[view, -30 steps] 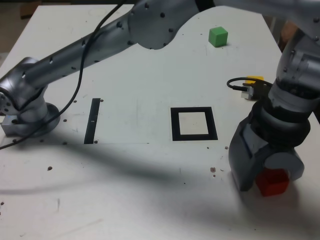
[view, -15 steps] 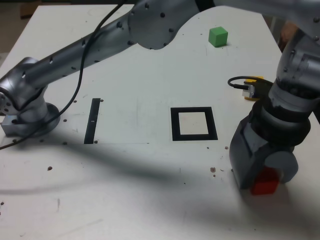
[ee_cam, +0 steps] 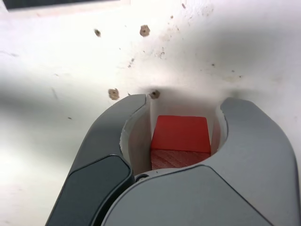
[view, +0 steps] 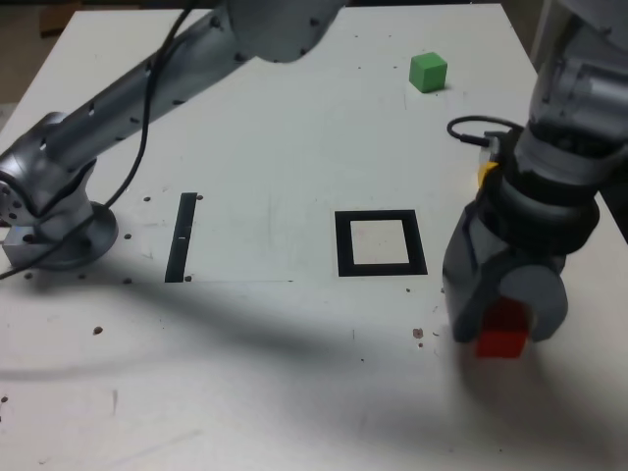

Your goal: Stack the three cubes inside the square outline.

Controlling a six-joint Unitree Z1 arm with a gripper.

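The claw point(view: 505, 316) has its jaws closed round the red cube point(view: 500, 343), at four o'clock from the black square outline point(view: 381, 271); next, carry it there (first cube down, I'd guess).

I see a vivid red on the cube point(ee_cam: 182, 133) between the hand's point(ee_cam: 185, 115) grey fingers, its near face a darker red with fine streaks. The other cubes show bright green point(view: 428, 73) and yellow point(view: 486, 174). My worktop point(view: 265, 363) reads off-white, speckled with brown spots. The outline point(view: 381, 243) is black around white, and the strip point(view: 182, 237) plain black. My arm point(view: 132, 108) is silvery grey with dark dots, its cable point(view: 149, 108) black.
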